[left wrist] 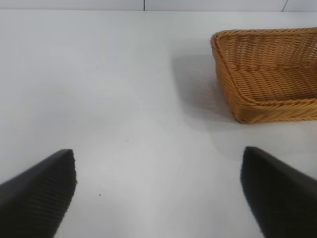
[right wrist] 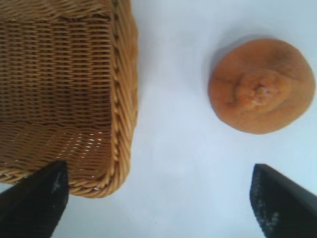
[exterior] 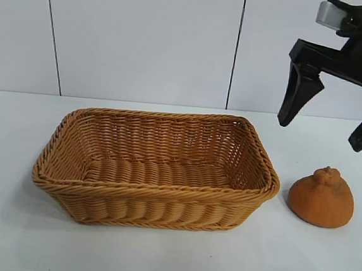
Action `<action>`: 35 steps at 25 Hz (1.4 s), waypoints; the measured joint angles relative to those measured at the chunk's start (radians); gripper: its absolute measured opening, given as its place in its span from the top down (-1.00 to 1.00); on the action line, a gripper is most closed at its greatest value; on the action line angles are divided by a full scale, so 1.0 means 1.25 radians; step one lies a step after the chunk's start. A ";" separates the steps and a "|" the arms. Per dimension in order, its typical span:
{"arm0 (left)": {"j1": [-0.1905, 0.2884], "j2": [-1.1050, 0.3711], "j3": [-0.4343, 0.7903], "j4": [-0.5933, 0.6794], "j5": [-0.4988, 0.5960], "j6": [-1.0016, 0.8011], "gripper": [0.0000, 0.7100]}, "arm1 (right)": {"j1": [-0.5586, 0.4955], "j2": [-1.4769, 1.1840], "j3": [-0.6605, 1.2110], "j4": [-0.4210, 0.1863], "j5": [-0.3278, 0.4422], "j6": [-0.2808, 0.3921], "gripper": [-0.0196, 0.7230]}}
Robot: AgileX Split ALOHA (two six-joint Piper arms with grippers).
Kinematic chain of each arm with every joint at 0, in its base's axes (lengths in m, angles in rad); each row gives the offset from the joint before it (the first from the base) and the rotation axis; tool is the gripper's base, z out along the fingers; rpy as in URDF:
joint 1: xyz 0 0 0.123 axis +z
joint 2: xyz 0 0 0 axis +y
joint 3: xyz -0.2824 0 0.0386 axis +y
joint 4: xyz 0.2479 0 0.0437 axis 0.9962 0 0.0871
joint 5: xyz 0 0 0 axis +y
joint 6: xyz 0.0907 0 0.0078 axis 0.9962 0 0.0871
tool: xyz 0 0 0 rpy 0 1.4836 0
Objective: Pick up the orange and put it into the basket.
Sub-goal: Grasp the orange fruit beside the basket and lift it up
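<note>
The orange [exterior: 322,197] sits on the white table to the right of the basket [exterior: 154,193], apart from it; it also shows in the right wrist view [right wrist: 261,85]. The tan wicker basket stands mid-table and holds nothing. My right gripper [exterior: 323,137] hangs open and empty well above the table, in front of and above the orange, its black fingers [exterior: 297,95] spread wide. In its wrist view [right wrist: 157,198] the basket's corner [right wrist: 121,124] lies by one finger. My left gripper [left wrist: 159,191] is open and empty over bare table, off to the side of the basket [left wrist: 267,74].
A white panelled wall [exterior: 145,40] stands behind the table. White tabletop [exterior: 157,260] runs in front of the basket and around the orange.
</note>
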 joint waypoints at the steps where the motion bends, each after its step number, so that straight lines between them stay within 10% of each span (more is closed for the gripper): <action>1: 0.000 0.000 0.000 0.000 0.000 0.000 -0.81 | -0.015 0.000 0.000 -0.005 0.001 0.006 -0.89; 27: 0.000 0.000 0.000 0.000 0.000 0.000 -0.81 | -0.111 0.284 -0.001 0.062 -0.183 0.000 -0.88; 30: 0.000 0.000 0.000 0.000 0.000 0.000 -0.81 | -0.111 0.287 -0.001 0.062 -0.184 0.000 -0.57; 35: 0.000 0.000 0.000 0.000 0.000 0.000 -0.81 | -0.111 0.283 -0.002 0.064 -0.180 -0.006 0.64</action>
